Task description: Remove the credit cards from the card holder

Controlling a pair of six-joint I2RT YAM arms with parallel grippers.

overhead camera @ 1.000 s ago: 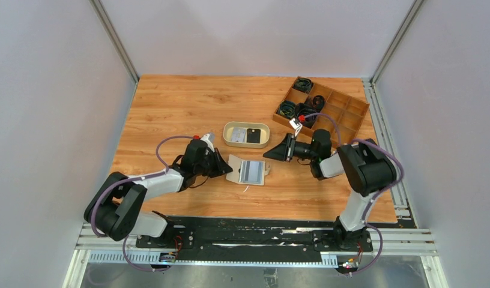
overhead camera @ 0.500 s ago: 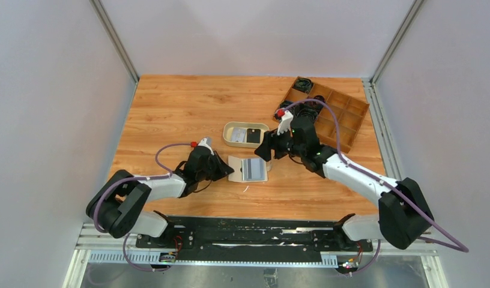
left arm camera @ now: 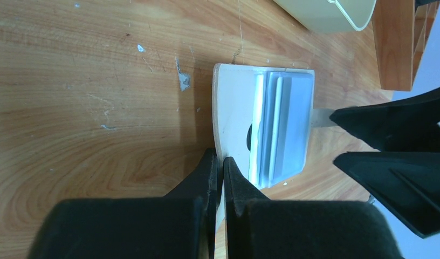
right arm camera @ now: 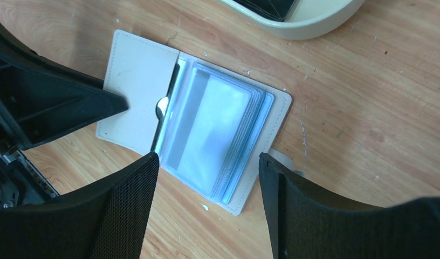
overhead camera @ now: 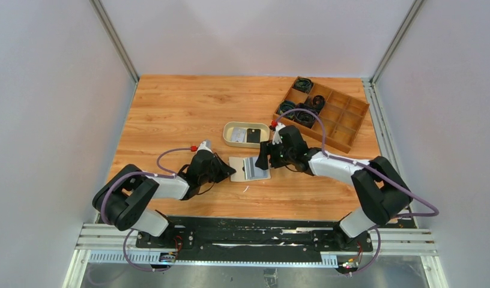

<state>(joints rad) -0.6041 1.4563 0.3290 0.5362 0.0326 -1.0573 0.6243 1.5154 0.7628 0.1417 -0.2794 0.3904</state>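
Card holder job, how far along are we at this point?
Done: the card holder lies open on the table, one leaf clamped by the left gripper. In hand: the right gripper hovers open over the pale blue credit cards. Left: the cards sit in their pocket, none pulled out yet, so gripping them and sliding them free is all to come.

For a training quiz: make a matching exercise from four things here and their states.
1 left gripper
2 right gripper
3 oval dish
4 wooden tray

a open above the cards
b holds coiled black cables
c shut on the wallet
d holds a flat black item

Pairs: 1-c; 2-a; 3-d; 4-b
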